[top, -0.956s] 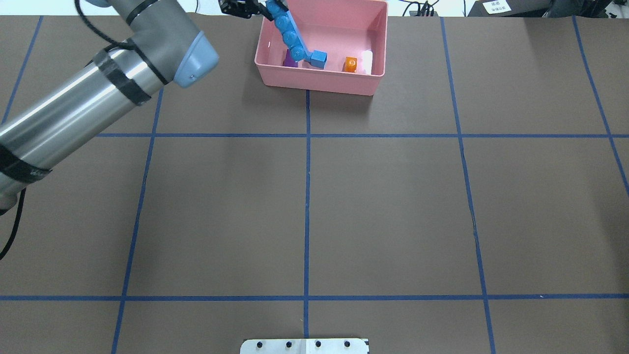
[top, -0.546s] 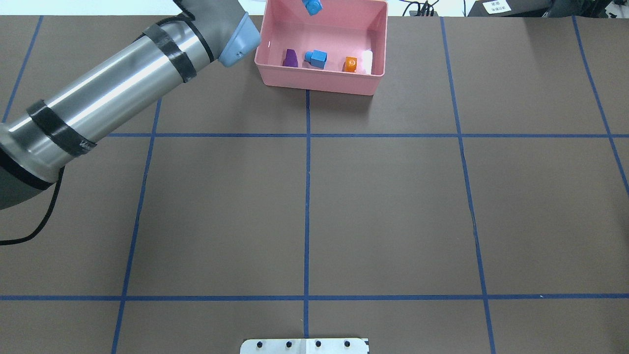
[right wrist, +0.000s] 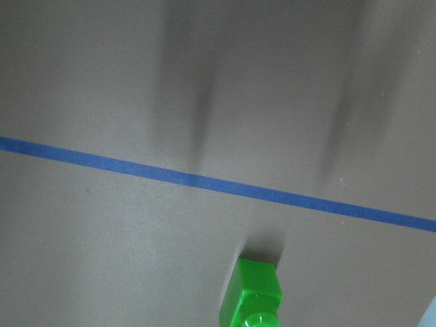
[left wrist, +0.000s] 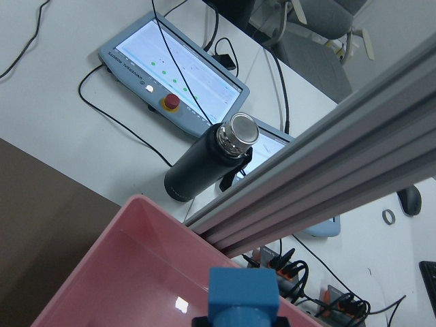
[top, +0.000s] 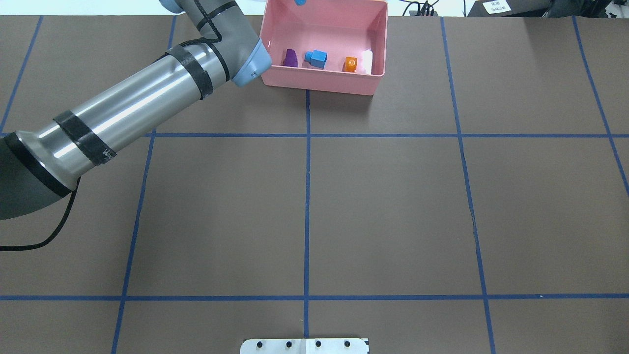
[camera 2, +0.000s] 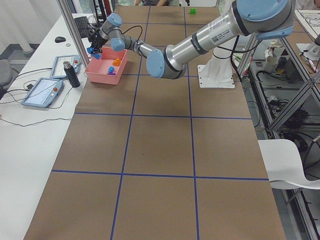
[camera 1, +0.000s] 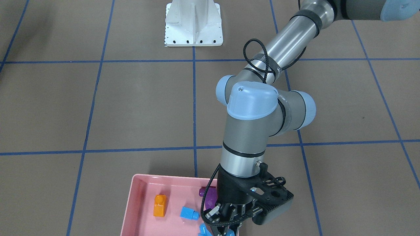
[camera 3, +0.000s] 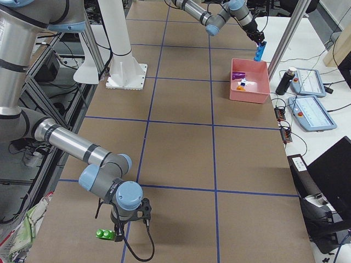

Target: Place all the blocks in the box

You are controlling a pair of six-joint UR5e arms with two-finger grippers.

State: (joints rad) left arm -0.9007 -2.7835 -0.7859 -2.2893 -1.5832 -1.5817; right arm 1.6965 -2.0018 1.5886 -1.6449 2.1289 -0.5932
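Pinching long four-stud light blue block [left wrist: 243, 296] in left gripper [camera 1: 223, 231] above pink box [top: 322, 84]. We are judging it light, rigid, slick: gripping flat sides. Green two-stud block [right wrist: 255, 298] lying on table [top: 393, 196] by right gripper [camera 3: 127, 222]; jaws unreadable.

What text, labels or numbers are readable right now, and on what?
None reads clearly.
White paper label beyond the table's far edge: print too small.
Black band on the left arm: white lettering, blurred.
Sticker on that arm's silver tube: too small.
Pendant screen: nothing legible.
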